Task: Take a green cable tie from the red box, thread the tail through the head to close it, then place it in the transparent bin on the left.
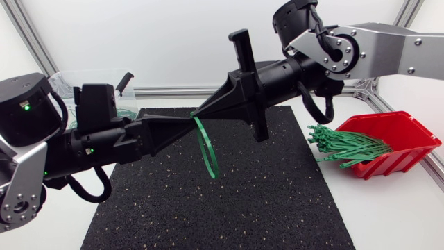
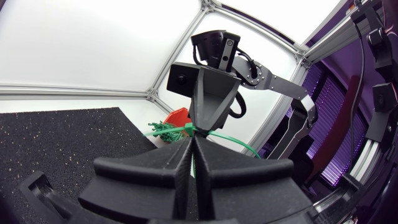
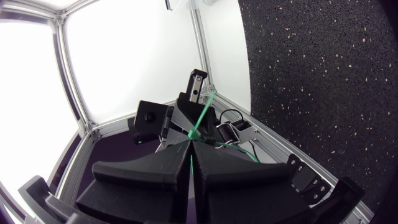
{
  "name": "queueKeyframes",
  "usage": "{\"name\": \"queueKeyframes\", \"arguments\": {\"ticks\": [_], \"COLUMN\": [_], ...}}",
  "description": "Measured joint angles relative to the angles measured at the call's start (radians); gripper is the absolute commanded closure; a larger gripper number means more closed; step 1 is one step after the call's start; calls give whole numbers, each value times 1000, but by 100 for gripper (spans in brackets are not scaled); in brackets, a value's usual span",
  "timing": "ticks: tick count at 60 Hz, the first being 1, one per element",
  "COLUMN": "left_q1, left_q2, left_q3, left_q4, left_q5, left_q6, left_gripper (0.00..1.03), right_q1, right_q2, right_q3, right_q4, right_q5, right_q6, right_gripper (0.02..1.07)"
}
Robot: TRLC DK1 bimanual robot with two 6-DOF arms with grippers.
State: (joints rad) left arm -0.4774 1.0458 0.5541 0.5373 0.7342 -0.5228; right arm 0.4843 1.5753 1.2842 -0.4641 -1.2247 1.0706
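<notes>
A white-walled cell around a black mat, lit bright and even.

We see a white table [image 1: 395, 222] with a black speckled rubber mat [image 1: 229, 201] laid across its middle, the mat's grain coarse and flecked with pale dots. Behind it stands a plain white back panel [image 1: 139, 35], glowing evenly, so the light on the mat is soft. A silver aluminium rail [image 1: 180, 89] runs along the foot of that panel, and slanted posts [image 1: 21, 38] of the same profile rise at the corners. From the wrist views we see further white panels set in the same frame, meeting at a corner joint [image 2: 149, 93].
</notes>
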Motion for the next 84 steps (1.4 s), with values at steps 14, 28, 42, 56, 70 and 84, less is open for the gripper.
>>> {"name": "queueKeyframes", "arguments": {"ticks": [14, 28, 42, 56, 70, 84], "left_q1": [3, 69, 93, 19, -24, -26], "left_q2": [0, -4, 24, 27, 21, 4], "left_q3": [-4, -2, -4, -79, -97, -100], "left_q4": [-6, 2, -63, -62, -42, -40], "left_q5": [2, 126, 177, 64, 15, 4], "left_q6": [9, 107, 296, 522, 581, 596], "left_gripper": [100, 100, 97, 97, 97, 97], "right_q1": [2, -45, -105, -79, -32, 10], "right_q2": [7, -47, -66, -13, 59, 70], "right_q3": [0, -43, -82, -91, -94, -101], "right_q4": [-13, -25, 97, 147, 147, 142], "right_q5": [-11, -9, -56, -62, -61, -61], "right_q6": [-3, -38, -58, -187, -283, -298], "right_gripper": [57, 21, 21, 23, 45, 55]}}
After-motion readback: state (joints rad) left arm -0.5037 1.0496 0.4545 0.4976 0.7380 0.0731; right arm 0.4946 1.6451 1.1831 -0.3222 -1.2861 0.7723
